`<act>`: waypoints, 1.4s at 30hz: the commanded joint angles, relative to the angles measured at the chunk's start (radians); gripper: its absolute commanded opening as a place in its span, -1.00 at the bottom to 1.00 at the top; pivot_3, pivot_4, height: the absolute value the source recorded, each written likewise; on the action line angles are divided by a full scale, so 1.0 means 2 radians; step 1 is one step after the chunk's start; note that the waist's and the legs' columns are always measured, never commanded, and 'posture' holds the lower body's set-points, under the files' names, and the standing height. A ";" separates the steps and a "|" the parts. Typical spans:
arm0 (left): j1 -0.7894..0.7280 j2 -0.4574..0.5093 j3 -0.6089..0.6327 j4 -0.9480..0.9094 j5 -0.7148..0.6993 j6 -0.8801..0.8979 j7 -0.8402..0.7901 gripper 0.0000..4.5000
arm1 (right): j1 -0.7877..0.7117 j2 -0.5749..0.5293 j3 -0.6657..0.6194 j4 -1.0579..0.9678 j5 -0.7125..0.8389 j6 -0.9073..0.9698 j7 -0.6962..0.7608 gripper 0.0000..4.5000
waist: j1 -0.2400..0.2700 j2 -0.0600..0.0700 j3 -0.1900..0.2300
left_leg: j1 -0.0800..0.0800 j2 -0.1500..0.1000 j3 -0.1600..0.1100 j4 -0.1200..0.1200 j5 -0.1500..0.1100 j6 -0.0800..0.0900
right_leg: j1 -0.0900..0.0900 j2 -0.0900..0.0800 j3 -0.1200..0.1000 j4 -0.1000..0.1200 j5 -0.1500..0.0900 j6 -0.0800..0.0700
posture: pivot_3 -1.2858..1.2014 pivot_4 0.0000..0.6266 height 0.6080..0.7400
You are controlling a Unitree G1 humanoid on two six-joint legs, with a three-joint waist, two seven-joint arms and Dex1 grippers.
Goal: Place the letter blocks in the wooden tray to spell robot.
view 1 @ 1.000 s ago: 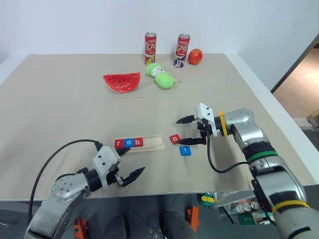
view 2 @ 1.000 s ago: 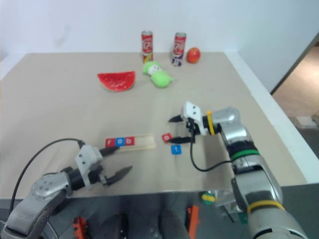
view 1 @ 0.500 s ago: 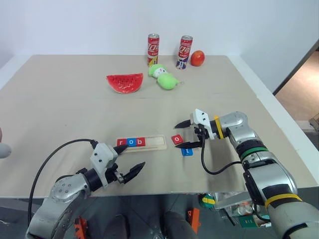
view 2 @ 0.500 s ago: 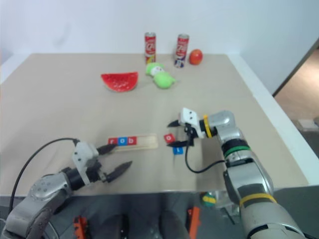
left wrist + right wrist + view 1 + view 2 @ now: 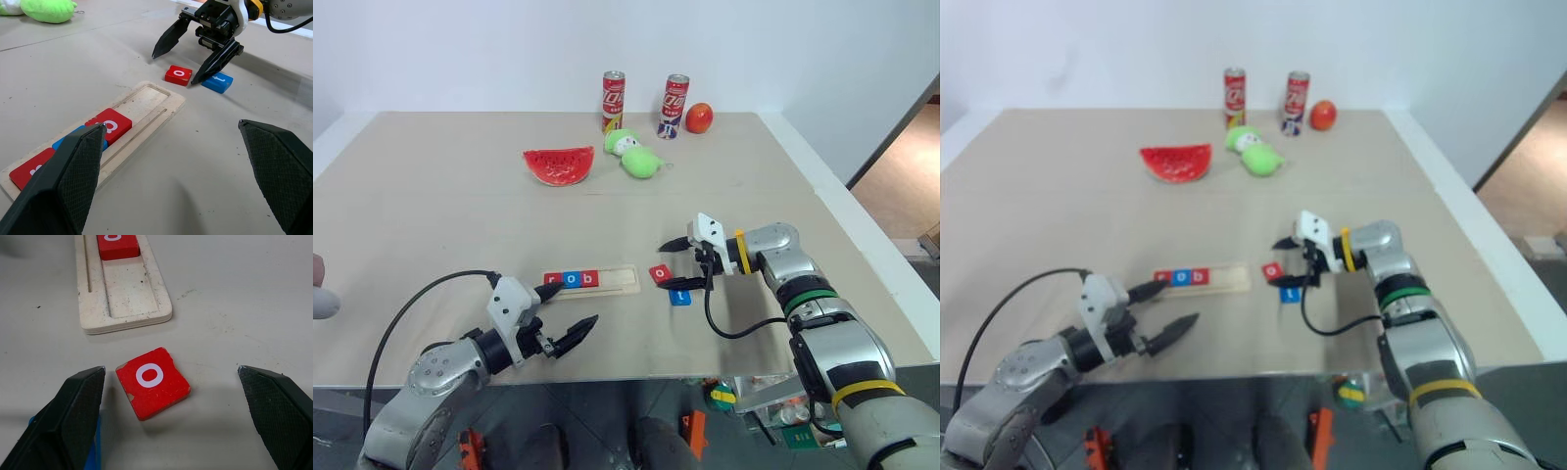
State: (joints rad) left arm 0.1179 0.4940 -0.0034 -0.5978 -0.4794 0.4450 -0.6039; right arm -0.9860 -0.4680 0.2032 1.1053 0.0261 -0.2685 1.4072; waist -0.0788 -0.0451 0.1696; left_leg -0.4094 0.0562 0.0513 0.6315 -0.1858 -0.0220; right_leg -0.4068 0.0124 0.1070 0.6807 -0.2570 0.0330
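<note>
The wooden tray (image 5: 590, 281) lies near the front edge of the surface (image 5: 450, 225), with red r, blue o and red b blocks seated in its left part. The red o block (image 5: 661, 274) lies loose just beyond the tray's right end, the blue t block (image 5: 679, 296) beside it. The right hand (image 5: 689, 264) is spread wide, empty, straddling the o block. The left hand (image 5: 566, 315) is released, near the front edge.

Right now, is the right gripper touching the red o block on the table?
Apart. The right wrist view shows the right gripper open, bare table between each finger and the red o block.
</note>
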 commanded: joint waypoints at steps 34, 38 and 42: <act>0.010 0.001 -0.013 -0.016 0.008 -0.006 0.006 1.00 | -0.026 0.017 -0.004 0.032 -0.045 -0.008 -0.009 0.89 | 0.000 0.000 0.000 | 0.001 0.000 0.000 -0.003 0.000 0.000 | 0.000 0.000 0.000 0.000 -0.001 -0.001 | 0.03 -0.52 1.00; 0.009 0.001 -0.014 -0.014 0.009 -0.007 0.004 1.00 | -0.014 0.020 -0.011 0.021 -0.038 -0.002 -0.011 0.89 | 0.000 0.000 0.000 | 0.001 0.000 0.000 -0.003 0.000 0.000 | 0.000 0.000 0.000 0.000 -0.002 -0.001 | 0.03 -0.52 1.00; 0.005 0.001 -0.014 -0.011 0.010 -0.008 0.003 1.00 | 0.000 0.027 -0.024 0.005 -0.024 0.025 -0.027 0.89 | 0.000 0.000 0.000 | 0.001 0.000 0.000 -0.004 0.000 0.000 | 0.000 0.000 0.000 0.000 -0.002 -0.001 | 0.03 -0.52 1.00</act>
State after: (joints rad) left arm 0.1391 0.4910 -0.0322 -0.5976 -0.4660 0.4440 -0.5955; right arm -1.0271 -0.4364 0.1891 1.1648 -0.0518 -0.2753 1.3758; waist -0.0794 -0.0451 0.1696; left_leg -0.4076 0.0559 0.0507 0.6238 -0.1863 -0.0227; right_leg -0.4074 0.0128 0.1071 0.6807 -0.2601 0.0308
